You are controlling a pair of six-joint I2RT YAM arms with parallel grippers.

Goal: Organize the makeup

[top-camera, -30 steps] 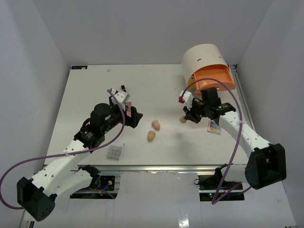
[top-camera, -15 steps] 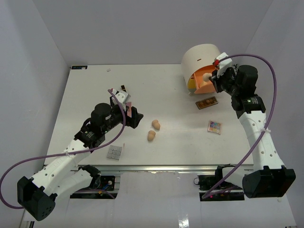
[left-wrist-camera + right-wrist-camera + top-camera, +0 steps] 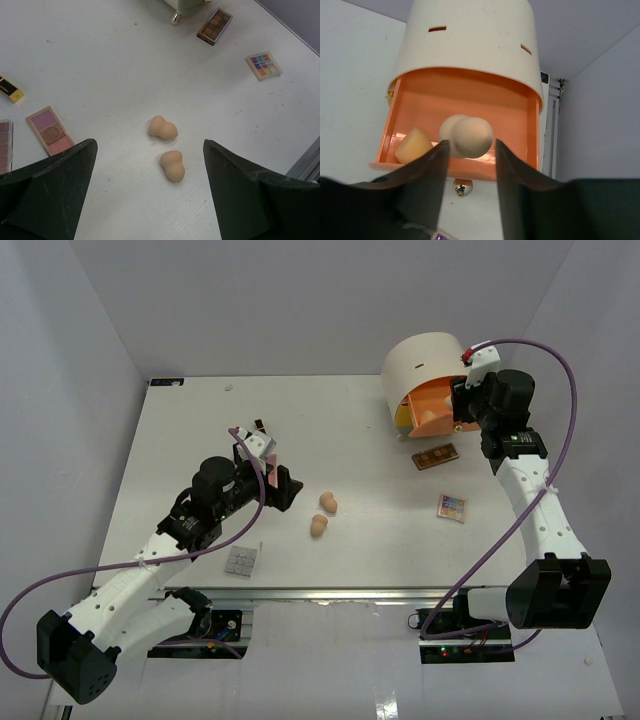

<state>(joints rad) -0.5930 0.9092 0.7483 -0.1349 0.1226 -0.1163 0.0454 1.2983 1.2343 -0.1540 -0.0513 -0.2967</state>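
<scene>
Top view: the right gripper [image 3: 458,412] has swung up from the table to the open orange drawer [image 3: 432,412], so we judge one sponge is about to be filed. Left wrist: the left gripper [image 3: 149,144] hangs with fingers wide apart, two loose sponges [image 3: 162,128] lying on the table between them, untouched. Right wrist: we see the carried sponge [image 3: 470,136] being let go by both fingertips, poised over the drawer's floor.

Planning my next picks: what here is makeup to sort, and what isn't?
Makeup: two loose sponges, sponge in right gripper, yellow wedge sponge, brown palette, multicoloured palette, pink palette, grey palette, lipstick tube.
Not makeup: cream drawer unit, orange drawer.
</scene>
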